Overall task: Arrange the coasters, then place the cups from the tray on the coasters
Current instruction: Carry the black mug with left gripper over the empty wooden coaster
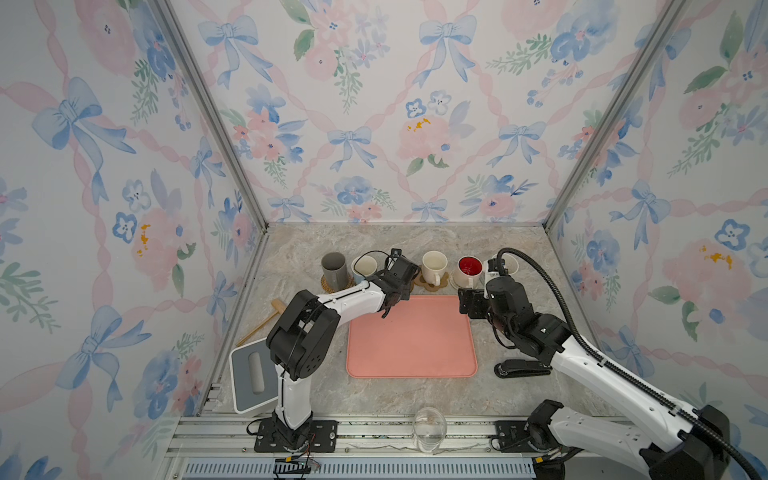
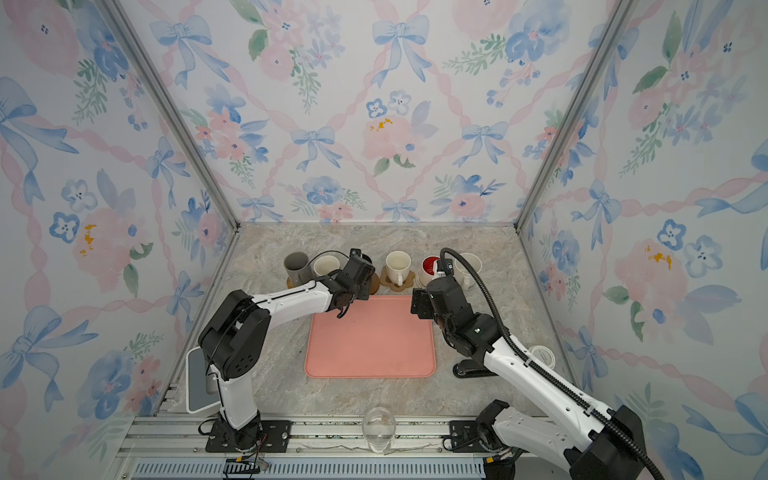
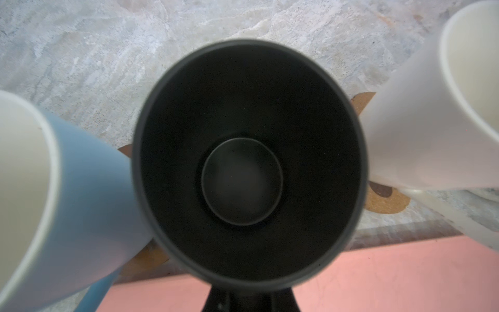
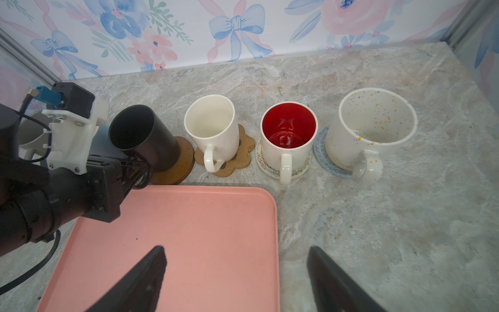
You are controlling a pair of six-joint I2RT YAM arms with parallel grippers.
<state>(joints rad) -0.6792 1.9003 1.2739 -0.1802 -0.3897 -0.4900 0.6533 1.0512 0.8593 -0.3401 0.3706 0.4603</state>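
We see the left claw (image 4: 133, 168) closed on the black mug (image 4: 143, 135) at its side; the mug sits on a brown round coaster (image 4: 178, 164) just beyond the pink tray (image 4: 189, 229). The right claw (image 4: 236, 250) hangs open above the tray's far right corner. Along the table (image 4: 378, 229) in a row: cream mug (image 4: 213, 127) on paw coaster (image 4: 244, 146), red-inside mug (image 4: 286, 151) on white woven coaster (image 4: 302, 168), speckled mug (image 4: 375, 127) on grey-blue coaster (image 4: 320, 151). The grey mug (image 1: 333, 268) and pale blue mug (image 1: 365, 266) stand further left in a top view.

The tray (image 4: 189, 229) is showing salmon pink, the black mug (image 4: 159, 147) matte, the white mug (image 4: 271, 154) gleaming red inside.
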